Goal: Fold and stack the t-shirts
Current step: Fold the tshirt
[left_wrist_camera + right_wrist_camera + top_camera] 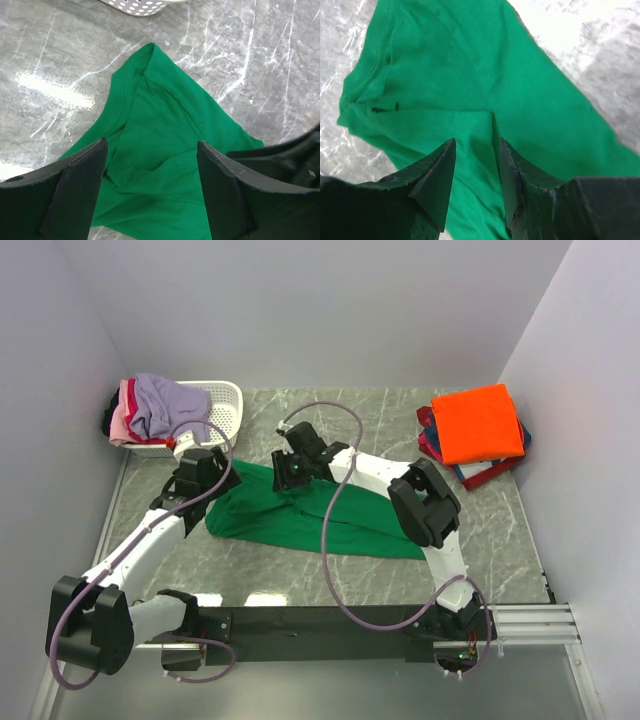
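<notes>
Green t-shirt point(280, 522) lies lengthwise left-to-right; left end effector point(151, 145) wide, right end effector point(477, 142) narrow, grip unclear.

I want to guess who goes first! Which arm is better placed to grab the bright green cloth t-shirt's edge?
Probably the left. The left gripper hangs wide open above the bright green cloth t-shirt at its hemmed edge; the right gripper is narrower, over the middle.

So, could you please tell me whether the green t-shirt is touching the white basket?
Apart. The left wrist view shows a strip of bare table between the green t-shirt and the white basket.
</notes>
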